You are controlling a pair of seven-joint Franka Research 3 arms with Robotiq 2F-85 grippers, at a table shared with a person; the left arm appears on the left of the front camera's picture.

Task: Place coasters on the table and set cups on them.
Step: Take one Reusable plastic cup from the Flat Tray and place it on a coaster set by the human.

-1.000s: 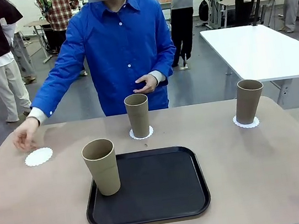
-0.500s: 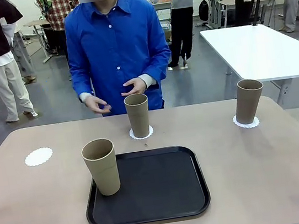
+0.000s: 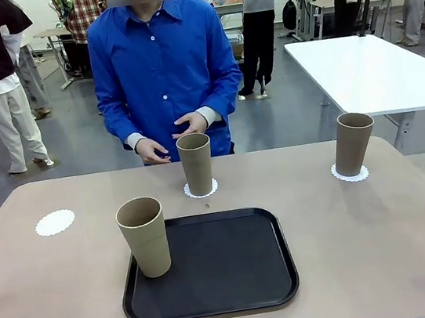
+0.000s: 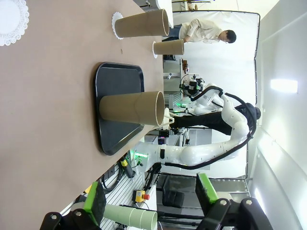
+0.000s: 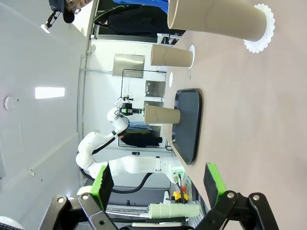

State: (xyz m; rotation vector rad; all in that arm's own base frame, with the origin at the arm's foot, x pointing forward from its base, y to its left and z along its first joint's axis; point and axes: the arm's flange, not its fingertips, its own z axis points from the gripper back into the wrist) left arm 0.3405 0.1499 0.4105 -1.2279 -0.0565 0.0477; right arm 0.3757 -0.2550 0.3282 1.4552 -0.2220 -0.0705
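You're looking at the table (image 3: pixel 367 248), with the person (image 3: pixel 163 63) standing at its far side and the black tray (image 3: pixel 227 264) near the middle. The left gripper (image 4: pixel 149 196) and right gripper (image 5: pixel 158 184) both stand wide open, with nothing between their fingers. The first cup (image 3: pixel 144 236) stands upright on the tray's left part. The second cup (image 3: pixel 195 161) stands on the middle coaster (image 3: pixel 211 189), just beyond the tray. The third cup (image 3: pixel 353 143) stands on the right coaster (image 3: pixel 362 176), far right. The left coaster (image 3: pixel 55 222) lies bare, far left.
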